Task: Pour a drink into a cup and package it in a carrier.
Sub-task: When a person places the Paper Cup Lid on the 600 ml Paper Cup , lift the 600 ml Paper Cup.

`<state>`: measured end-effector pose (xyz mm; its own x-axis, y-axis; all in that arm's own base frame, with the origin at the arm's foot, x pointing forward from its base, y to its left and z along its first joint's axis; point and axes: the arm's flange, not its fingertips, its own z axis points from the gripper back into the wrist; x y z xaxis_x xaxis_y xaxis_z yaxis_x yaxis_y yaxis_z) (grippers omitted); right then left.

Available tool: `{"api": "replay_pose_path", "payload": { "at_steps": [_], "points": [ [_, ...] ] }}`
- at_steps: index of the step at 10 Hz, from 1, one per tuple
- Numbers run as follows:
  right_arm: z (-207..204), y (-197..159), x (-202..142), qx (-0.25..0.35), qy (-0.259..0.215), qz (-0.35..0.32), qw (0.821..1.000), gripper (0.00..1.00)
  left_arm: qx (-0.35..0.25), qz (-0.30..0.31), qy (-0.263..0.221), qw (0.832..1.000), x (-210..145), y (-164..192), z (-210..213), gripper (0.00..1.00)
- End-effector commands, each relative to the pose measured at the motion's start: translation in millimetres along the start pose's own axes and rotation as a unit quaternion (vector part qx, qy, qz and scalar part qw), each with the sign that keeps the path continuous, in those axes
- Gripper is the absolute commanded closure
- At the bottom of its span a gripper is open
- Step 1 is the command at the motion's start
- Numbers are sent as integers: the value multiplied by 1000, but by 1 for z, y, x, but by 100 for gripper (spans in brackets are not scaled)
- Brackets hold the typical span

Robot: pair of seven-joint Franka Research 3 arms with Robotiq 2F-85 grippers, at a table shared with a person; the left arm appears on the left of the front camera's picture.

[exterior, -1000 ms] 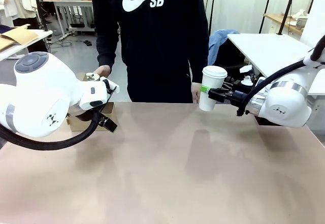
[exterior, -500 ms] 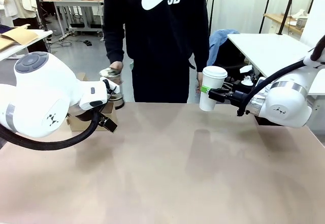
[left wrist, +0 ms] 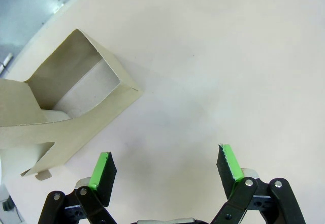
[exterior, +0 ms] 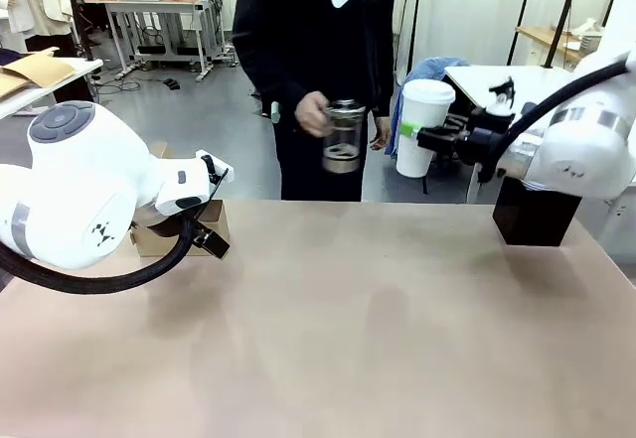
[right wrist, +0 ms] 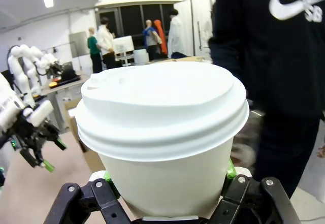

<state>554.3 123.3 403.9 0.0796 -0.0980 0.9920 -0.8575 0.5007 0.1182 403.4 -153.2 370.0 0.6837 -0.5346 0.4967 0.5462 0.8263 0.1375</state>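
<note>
**A:** Where is the cup [exterior: 424, 125]?

**B:** Up in the air by the far right edge of the surface [exterior: 348, 349], upright, with its white lid on. The right fingers [exterior: 404, 130] are clenched around the middle of its body, with a green pad pressed to each side.

**A:** Why hold it out there?

**B:** My guess is it's being offered to the person. The person's hand [exterior: 313, 115] carries the glass jug [exterior: 344, 138] just beside the cup, at about the same height. Holding the middle of the body leaves the rim free. I'd judge the lid has to come off before anything can be poured.

**A:** Is the drink in the jug?

**B:** The jug is blurred. I see something dark near its base, but I can't tell how much is in it.

**A:** And the carrier?

**B:** Some brown cardboard [left wrist: 66, 107] sits on the surface at the robot's left, with one open compartment showing. It's probably the carrier, though I can't be sure from these angles. It is well apart from the cup, so packaging looks like a later step.

**A:** What about the left fingers [left wrist: 101, 170]?

**B:** They are spread wide and hold nothing. They hover over the bare surface just beside that cardboard, without touching it. That looks like a waiting spot close to where the cup will end up.

**A:** Anything else nearby?

**B:** A black box [exterior: 532, 215] stands under the right arm.
</note>
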Motion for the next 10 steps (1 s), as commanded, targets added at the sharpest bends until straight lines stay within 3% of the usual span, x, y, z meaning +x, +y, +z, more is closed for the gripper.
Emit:
{"api": "replay_pose_path", "payload": {
  "at_steps": [1,3,5,9,10],
  "points": [
    [7,25,51,34,7,-16,999,16,-1,1,-1,1000,0,1,0,0],
    [21,66,113,45,3,-10,999,16,-1,1,-1,1000,0,1,0,0],
    [26,99,141,57,12,-8,998,16,-1,1,-1,1000,0,1,0,0],
    [32,117,156,48,42,-10,998,16,-1,1,-1,1000,0,1,0,0],
    [28,121,158,50,13,12,999,16,-1,1,-1,1000,0,1,0,0]
  ]
}}
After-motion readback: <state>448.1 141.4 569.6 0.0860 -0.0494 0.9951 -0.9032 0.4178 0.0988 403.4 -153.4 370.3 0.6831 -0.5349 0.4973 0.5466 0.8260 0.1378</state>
